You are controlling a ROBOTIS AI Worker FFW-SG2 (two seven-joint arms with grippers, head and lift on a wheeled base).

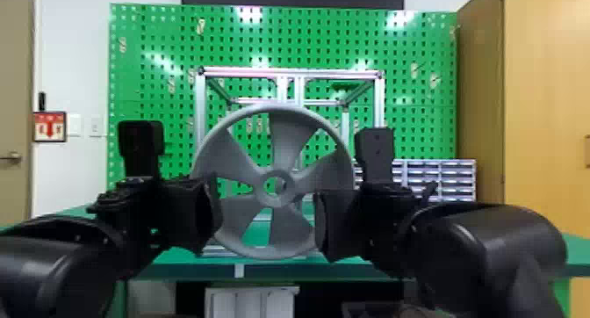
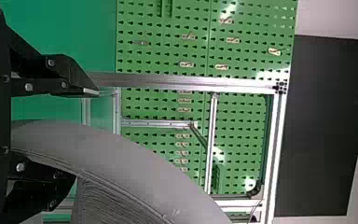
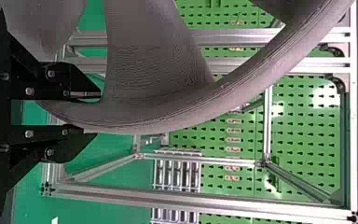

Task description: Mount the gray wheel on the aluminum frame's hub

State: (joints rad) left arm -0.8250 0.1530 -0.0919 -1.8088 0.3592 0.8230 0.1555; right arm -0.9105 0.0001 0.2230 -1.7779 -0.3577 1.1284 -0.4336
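The green pegboard (image 1: 281,40) stands at the back, with a tall wooden cabinet (image 1: 544,97) to its right and a green table (image 1: 175,256) before it. Next in size comes the aluminum frame (image 1: 246,72), a box of silvery bars in front of the pegboard.

The gray wheel (image 1: 285,137) stands upright in front of the frame, between the two grippers (green shows through the hole in its middle). I cannot tell how near its middle lies to the frame's hub. Beyond the right arm sits a rack of small drawers (image 1: 441,176).

The left gripper (image 1: 213,214) is at the wheel's left side, its jaws wide apart with the rim between them (there is a plain gap on the outer side), so it has no firm hold. The right gripper (image 1: 323,225) is at the opposite side, its jaws closed down to the rim's thickness, gripping it. Smallest is the red sign (image 1: 49,126) on the wall at left.
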